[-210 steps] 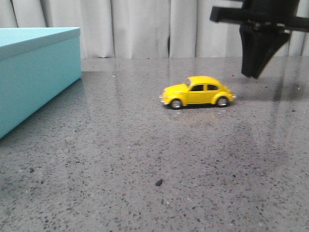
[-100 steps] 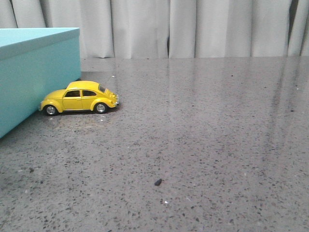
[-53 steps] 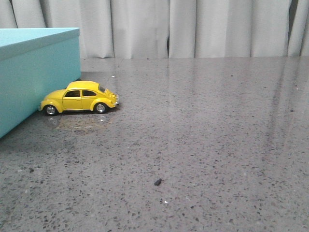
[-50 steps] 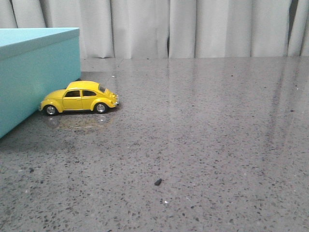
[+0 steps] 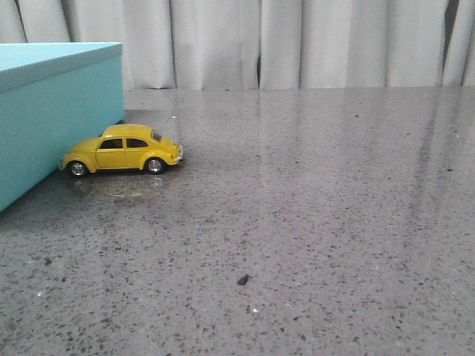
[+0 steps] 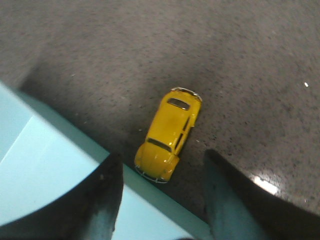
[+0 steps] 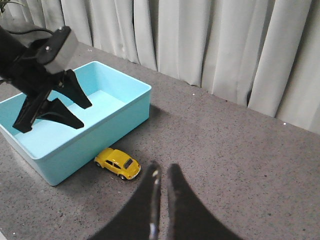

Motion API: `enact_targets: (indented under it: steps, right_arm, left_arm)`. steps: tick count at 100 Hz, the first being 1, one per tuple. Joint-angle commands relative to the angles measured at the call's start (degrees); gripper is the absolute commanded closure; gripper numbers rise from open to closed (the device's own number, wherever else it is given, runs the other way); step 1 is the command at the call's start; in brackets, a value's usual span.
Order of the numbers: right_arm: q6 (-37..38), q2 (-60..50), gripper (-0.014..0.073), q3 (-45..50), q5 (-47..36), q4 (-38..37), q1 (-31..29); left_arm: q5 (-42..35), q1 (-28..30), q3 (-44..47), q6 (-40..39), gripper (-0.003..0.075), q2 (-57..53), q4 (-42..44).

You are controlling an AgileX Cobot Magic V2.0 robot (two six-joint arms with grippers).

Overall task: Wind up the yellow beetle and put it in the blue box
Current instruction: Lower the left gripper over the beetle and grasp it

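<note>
- Front view: the yellow beetle [image 5: 122,150] stands on its wheels on the grey speckled table [image 5: 312,222], side-on, its nose against the near side wall of the blue box [image 5: 52,119], which fills the left edge. The polished surface gives a faint reflection under the car. A small dark fleck [image 5: 243,279] lies alone on the table, well apart from both. Pale pleated curtains [image 5: 297,44] close off the back of the room. No arm shows here.
- Left wrist view: the camera looks straight down on the beetle [image 6: 169,133]. Its front bumper touches the box wall [image 6: 60,175], and the car sits at an angle to that wall. The left gripper [image 6: 159,197] hangs above with its two dark fingers [image 6: 105,200] spread wide, one over the box edge, the other over the table, the car's nose between them but untouched.
- Right wrist view: from higher up, the box [image 7: 131,111] is open, without a lid, its pale floor bare. The left gripper [image 7: 62,107] hovers over it, jaws apart. The beetle [image 7: 118,163] rests outside, just beside the box's long wall. The right gripper [image 7: 161,200] has its fingers nearly together, holding nothing. Curtains [image 7: 225,50] line the table's far edge.
</note>
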Motion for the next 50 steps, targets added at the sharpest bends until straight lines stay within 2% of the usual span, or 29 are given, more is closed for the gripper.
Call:
enact_targets:
  steps: [1, 17, 28, 43, 50]
  right_arm:
    - [-0.42, 0.00, 0.0638, -0.77, -4.46, 1.00, -0.03]
    - [-0.51, 0.00, 0.0638, 0.05, -4.46, 1.00, -0.03]
    - [-0.51, -0.10, 0.0638, 0.88, -4.46, 1.00, -0.03]
    - [-0.81, -1.08, 0.0638, 2.72, -4.71, 1.00, -0.03]
    - [-0.81, -1.68, 0.0638, 3.77, -4.99, 1.00, 0.00]
  left_arm:
    - [-0.22, -2.98, -2.77, 7.37, 0.0381, 0.94, 0.33]
    - [-0.09, -6.91, -3.63, 9.68, 0.0381, 4.49, 7.78]
    - [0.00, -7.18, -3.63, 9.68, 0.0375, 6.19, 8.02]
    - [-1.09, -6.94, -3.63, 9.68, 0.0247, 8.44, 8.36]
    - [-1.62, -6.94, -3.63, 9.68, 0.0235, 9.48, 8.36]
